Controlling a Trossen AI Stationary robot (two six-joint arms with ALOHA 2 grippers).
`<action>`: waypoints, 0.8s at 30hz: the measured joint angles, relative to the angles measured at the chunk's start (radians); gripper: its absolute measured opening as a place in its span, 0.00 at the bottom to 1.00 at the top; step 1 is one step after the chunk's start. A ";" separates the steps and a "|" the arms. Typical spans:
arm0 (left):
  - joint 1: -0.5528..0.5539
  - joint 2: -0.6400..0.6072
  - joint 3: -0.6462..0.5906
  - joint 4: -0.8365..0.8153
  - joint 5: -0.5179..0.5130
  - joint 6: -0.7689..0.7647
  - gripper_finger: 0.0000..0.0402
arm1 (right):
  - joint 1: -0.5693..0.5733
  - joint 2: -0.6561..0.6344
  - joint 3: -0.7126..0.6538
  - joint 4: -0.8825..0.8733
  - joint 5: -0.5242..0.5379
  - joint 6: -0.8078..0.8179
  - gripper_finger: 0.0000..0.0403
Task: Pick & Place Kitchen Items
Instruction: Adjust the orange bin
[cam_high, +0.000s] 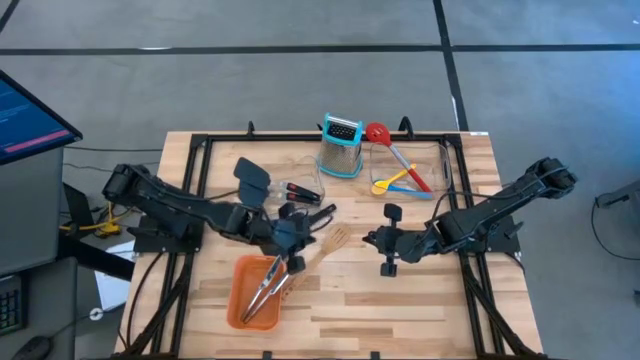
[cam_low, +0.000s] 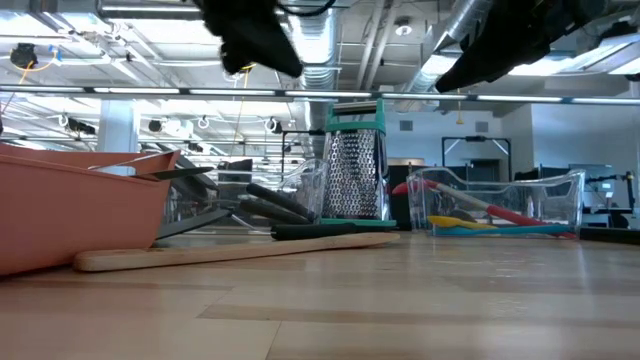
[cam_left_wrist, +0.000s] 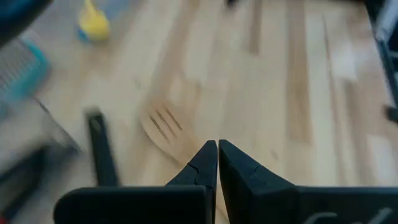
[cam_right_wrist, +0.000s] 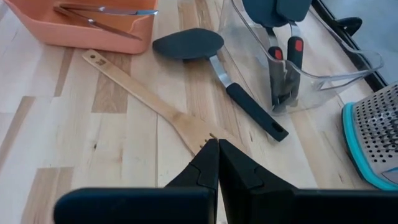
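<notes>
While both claws stand pressed together and empty, the left gripper (cam_high: 297, 243) hovers over the wooden slotted spatula (cam_high: 322, 251), the orange tray (cam_high: 243, 300) at its seven o'clock. It should spread its fingers first, then take the spatula at mid-handle. The right gripper (cam_high: 386, 243) waits at three o'clock.

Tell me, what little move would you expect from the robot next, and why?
Probably the left gripper opens and lowers onto the wooden slotted spatula. Its fingers are shut and empty just above it, the spatula lies loose on the table beside the orange tray, which already holds tongs.
</notes>
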 joint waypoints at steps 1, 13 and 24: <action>-0.005 0.000 0.000 -0.029 0.027 -0.037 0.00 | 0.000 0.000 0.000 0.000 0.000 0.000 0.00; -0.031 0.097 -0.089 -0.072 0.166 -0.223 0.00 | 0.000 0.000 0.000 0.000 0.000 0.000 0.00; -0.038 0.146 -0.092 -0.223 0.170 -0.344 0.00 | 0.000 0.000 0.000 0.002 0.000 0.000 0.00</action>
